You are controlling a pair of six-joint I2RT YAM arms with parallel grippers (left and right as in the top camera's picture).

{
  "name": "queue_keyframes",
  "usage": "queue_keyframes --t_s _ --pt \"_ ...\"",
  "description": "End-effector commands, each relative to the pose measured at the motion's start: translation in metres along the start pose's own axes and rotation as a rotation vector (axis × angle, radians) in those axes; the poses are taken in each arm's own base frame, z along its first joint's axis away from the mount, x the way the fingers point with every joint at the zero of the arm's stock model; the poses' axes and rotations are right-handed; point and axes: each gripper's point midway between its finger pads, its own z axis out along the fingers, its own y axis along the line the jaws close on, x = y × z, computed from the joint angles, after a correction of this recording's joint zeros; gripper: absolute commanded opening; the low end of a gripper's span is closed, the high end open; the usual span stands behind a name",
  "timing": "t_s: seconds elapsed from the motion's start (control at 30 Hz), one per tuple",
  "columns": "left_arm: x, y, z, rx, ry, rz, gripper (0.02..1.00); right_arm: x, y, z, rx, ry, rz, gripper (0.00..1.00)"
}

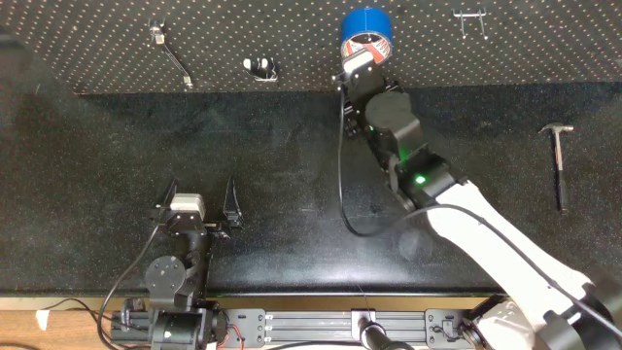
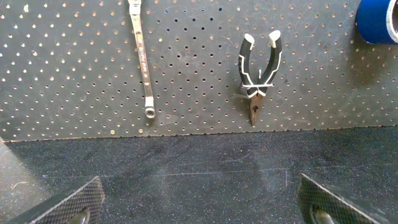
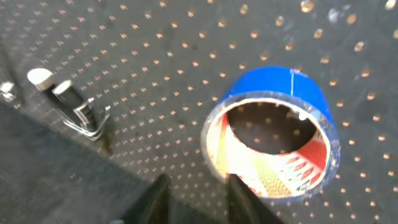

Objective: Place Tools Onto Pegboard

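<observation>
A blue tape roll [image 1: 366, 34] sits against the pegboard [image 1: 87, 44] at the top middle. My right gripper [image 1: 355, 66] is at its lower edge. In the right wrist view the tape roll [image 3: 277, 140] shows its open core, and my right gripper [image 3: 198, 180] is just short of its near rim, with narrowly spaced, empty fingers. A hammer [image 1: 558, 160] lies on the black mat at the far right. My left gripper [image 1: 201, 199] rests low near the front left, open and empty. Its wrist view shows the left gripper [image 2: 199, 202] facing the pegboard, wide open.
A wrench [image 1: 171, 53] and black-and-white pliers [image 1: 260, 67] hang on the pegboard, also seen as the wrench [image 2: 142, 56] and pliers [image 2: 258, 74]. A bare metal hook [image 1: 470, 19] sticks out at the board's upper right. A black cable [image 1: 342, 185] loops over the mat.
</observation>
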Motion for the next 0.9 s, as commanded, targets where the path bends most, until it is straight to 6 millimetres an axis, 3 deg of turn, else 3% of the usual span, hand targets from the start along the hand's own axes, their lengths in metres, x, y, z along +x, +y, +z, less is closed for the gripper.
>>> queue_keyframes --t_s 0.03,0.1,0.17,0.2,0.3,0.37,0.47,0.6,0.7,0.9 --pt "0.001 -0.002 0.0 0.011 0.002 0.002 0.998 -0.004 0.006 -0.033 -0.067 0.045 0.035 0.52" --pt "0.001 -0.002 0.0 0.011 0.002 0.002 0.996 0.039 -0.001 -0.057 -0.058 0.248 0.078 0.52" --pt "0.001 -0.002 0.0 0.011 0.002 0.002 0.996 0.097 -0.03 -0.086 0.029 0.491 0.168 0.52" --pt "0.001 -0.002 0.0 0.011 0.002 0.002 0.996 0.147 -0.075 -0.11 0.178 0.67 0.216 0.527" --pt "0.001 -0.002 0.0 0.011 0.002 0.002 0.996 0.205 -0.15 -0.149 0.405 0.838 0.347 0.527" --pt "0.001 -0.002 0.0 0.011 0.002 0.002 0.996 0.238 -0.186 -0.172 0.412 0.915 0.442 0.527" --pt "0.001 -0.002 0.0 0.011 0.002 0.002 0.996 0.276 -0.221 -0.201 0.428 0.98 0.551 0.619" --pt "0.001 -0.002 0.0 0.011 0.002 0.002 0.996 0.31 -0.235 -0.223 0.405 1.073 0.565 0.724" --pt "0.001 -0.002 0.0 0.011 0.002 0.002 0.996 0.318 -0.24 -0.218 0.385 1.08 0.533 0.809" --pt "0.001 -0.002 0.0 0.011 0.002 0.002 0.996 0.332 -0.256 -0.21 0.36 1.073 0.465 0.812"
